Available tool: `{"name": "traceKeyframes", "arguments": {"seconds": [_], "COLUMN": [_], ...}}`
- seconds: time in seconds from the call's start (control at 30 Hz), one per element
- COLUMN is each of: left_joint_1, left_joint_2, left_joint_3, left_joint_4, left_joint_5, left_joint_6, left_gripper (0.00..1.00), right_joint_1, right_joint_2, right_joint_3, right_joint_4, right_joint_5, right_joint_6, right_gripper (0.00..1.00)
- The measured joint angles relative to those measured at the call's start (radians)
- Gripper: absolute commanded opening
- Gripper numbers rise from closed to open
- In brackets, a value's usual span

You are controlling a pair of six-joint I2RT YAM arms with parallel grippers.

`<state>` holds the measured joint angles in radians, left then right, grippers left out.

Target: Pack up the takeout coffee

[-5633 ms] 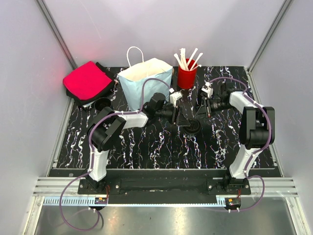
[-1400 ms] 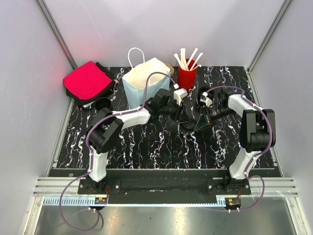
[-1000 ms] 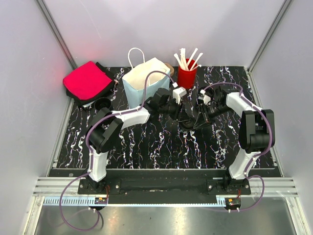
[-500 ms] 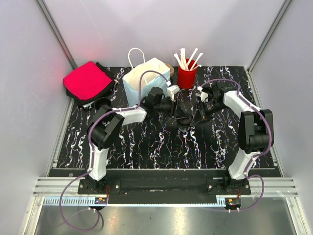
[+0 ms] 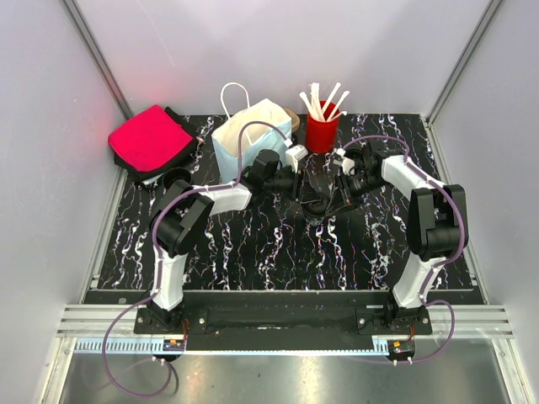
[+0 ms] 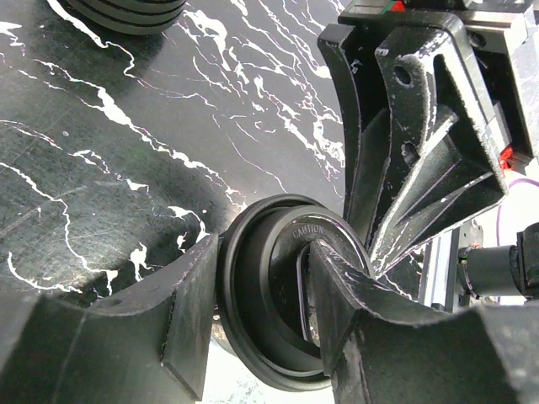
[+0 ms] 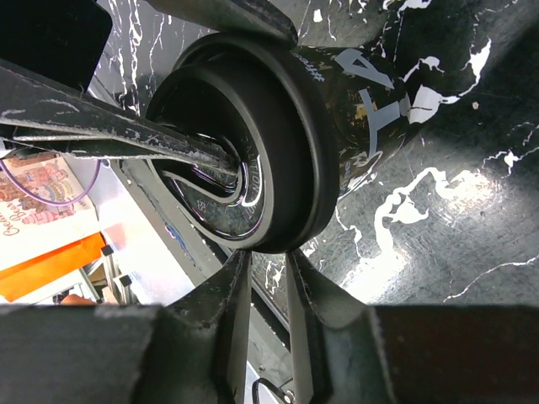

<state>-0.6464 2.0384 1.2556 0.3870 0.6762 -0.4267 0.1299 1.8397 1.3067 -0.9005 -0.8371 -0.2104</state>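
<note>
Securing step: left gripper clamped on the takeout coffee, right gripper near-closed at its lid, hold unclear; next, far-left into the bag.

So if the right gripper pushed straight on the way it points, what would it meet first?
The takeout coffee: the right gripper points at the lower rim of its black lid, which looks almost touching the fingertips, though depth is unclear.

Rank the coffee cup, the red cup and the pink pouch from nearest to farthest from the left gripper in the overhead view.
From the left gripper:
1. coffee cup, between its fingers, mid-table.
2. red cup, just behind, at the back edge.
3. pink pouch, far off in the back left corner.
</note>
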Motion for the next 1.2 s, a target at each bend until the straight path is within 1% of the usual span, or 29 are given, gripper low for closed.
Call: {"name": "traceKeyframes", "arguments": {"seconds": [0.1, 0.23, 0.27, 0.3, 0.33, 0.5, 0.63, 1.0, 1.2], "left_joint_1": [0.002, 0.003, 0.003, 0.003, 0.003, 0.003, 0.005, 0.006, 0.01], "left_joint_2": [0.0, 0.0, 0.0, 0.0, 0.0, -0.001, -0.003, -0.008, -0.009], "left_joint_3": [-0.001, -0.002, -0.002, -0.001, -0.001, 0.0, 0.008, 0.042, 0.071], "left_joint_4": [0.0, 0.002, 0.002, 0.002, 0.002, -0.018, -0.041, -0.129, -0.188], "left_joint_5": [0.0, 0.0, 0.0, 0.0, -0.002, -0.008, -0.015, -0.018, -0.006], "left_joint_6": [0.0, 0.0, 0.0, 0.0, 0.0, 0.005, 0.011, 0.024, 0.032], "left_gripper": [0.48, 0.5, 0.51, 0.55, 0.57, 0.67, 0.71, 0.75, 0.77], "right_joint_1": [0.0, 0.002, 0.004, 0.007, 0.013, 0.027, 0.029, 0.031, 0.029], "right_joint_2": [0.003, 0.003, 0.003, 0.003, 0.003, 0.002, 0.002, -0.01, -0.021], "right_joint_3": [0.0, 0.0, 0.0, 0.0, 0.0, 0.0, 0.0, 0.0, 0.004], "right_joint_4": [0.005, 0.008, 0.008, 0.008, 0.008, 0.007, 0.005, 0.005, -0.002], "right_joint_5": [-0.007, -0.009, -0.009, -0.009, -0.009, -0.001, 0.0, 0.008, 0.007], "right_joint_6": [-0.002, -0.011, -0.018, -0.023, -0.031, -0.058, -0.071, -0.109, -0.122], "right_gripper": [0.3, 0.39, 0.41, 0.42, 0.43, 0.46, 0.47, 0.49, 0.52]}}
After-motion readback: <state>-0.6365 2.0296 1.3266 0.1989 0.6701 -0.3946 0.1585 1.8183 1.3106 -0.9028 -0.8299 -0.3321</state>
